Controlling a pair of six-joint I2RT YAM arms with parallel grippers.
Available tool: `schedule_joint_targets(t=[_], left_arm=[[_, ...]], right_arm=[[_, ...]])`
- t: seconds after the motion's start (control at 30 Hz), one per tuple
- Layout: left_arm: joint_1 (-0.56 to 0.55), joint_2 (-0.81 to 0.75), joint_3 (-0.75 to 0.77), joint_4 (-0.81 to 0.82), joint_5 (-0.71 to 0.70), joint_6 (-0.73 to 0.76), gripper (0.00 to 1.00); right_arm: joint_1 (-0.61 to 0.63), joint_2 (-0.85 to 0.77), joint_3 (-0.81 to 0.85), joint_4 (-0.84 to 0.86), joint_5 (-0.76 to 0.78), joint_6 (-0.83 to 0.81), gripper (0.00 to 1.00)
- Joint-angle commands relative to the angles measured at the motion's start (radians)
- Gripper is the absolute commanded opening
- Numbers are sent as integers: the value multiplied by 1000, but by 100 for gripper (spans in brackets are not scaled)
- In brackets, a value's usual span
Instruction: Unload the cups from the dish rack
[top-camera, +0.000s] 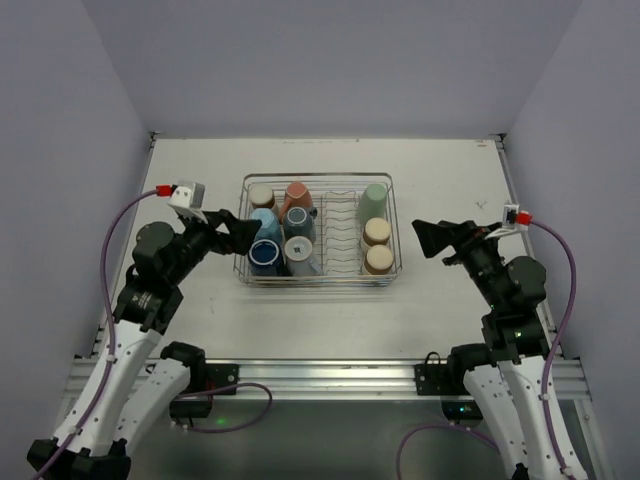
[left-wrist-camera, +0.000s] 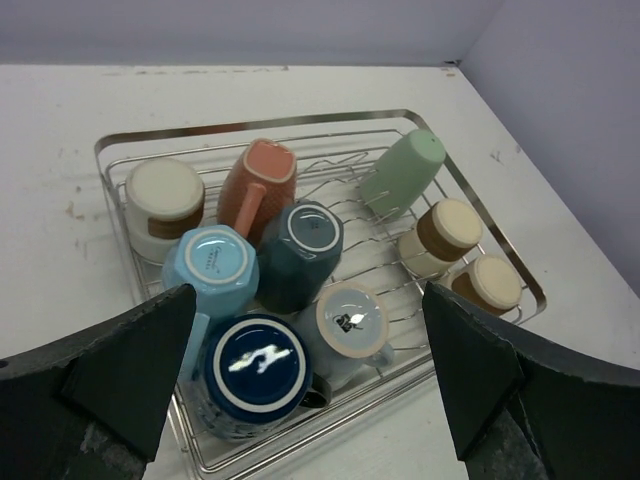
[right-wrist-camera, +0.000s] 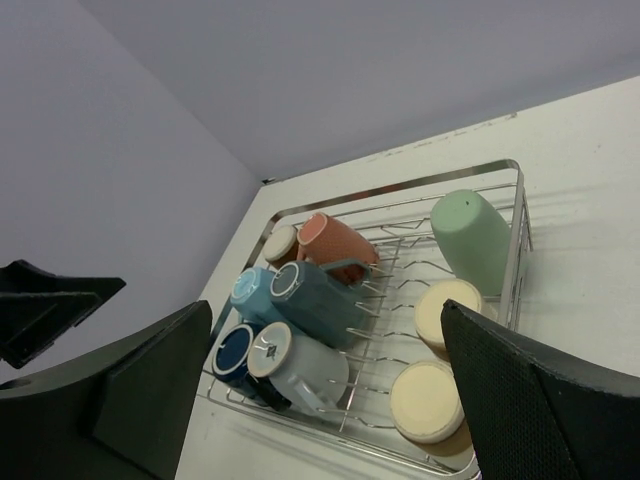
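The chrome wire dish rack (top-camera: 316, 177) sits mid-table and holds several upside-down cups. On its left side are a navy cup (top-camera: 265, 255), a light blue cup (top-camera: 264, 222), a salmon cup (top-camera: 297, 197), a dark teal cup (top-camera: 299, 220), a grey-white cup (top-camera: 300, 250) and a brown-and-cream cup (top-camera: 261, 195). On its right side are a mint cup (top-camera: 374, 197) and two cream cups (top-camera: 376, 232). My left gripper (top-camera: 235, 232) is open and empty at the rack's left edge, near the light blue cup. My right gripper (top-camera: 432, 238) is open and empty, to the right of the rack.
Plate-divider prongs (top-camera: 340, 225) run down the rack's middle. Pale walls close in the table on the left, right and back. A metal rail (top-camera: 320, 375) runs along the near edge by the arm bases.
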Motion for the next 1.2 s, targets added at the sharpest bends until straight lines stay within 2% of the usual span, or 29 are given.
schedule_joint_targets(t=[0.0,0.1,0.17,0.2,0.3,0.33,0.47,0.53,0.67,0.83,0.97,1.17], left_arm=[[6,44,51,59,129,-86,100],[-4,100,60,147,204,-155,100],[-35,151,78,153,197,-172,100],[-90,201,101,153,174,-168,100],[-229,301,180,120,-13,-130,100],[-265,330,208,71,-133,-114,100],[-417,449,299,8,-416,-53,100],[-438,524,330,-8,-522,-44,100],[-467,665,376,-11,-617,-19,100],[-484,745,382,-14,-717,-8,98],[-484,803,377,11,-756,6,99],[-478,883,392,15,-740,19,100]], right_arm=[[-2,-16,24,-29,-24,0,99],[-2,-33,4,-37,-19,0,99],[-2,-37,-11,-26,-28,13,99],[-2,-36,-24,-19,-33,19,99],[-2,-21,-19,-9,-59,25,99],[-2,-17,-19,-8,-65,23,99],[0,-7,-35,24,-85,22,99],[0,7,-42,37,-102,28,99],[3,38,-53,66,-154,31,99],[9,53,-58,69,-167,23,99],[17,65,-62,69,-177,19,99],[21,64,-61,69,-174,13,99]])
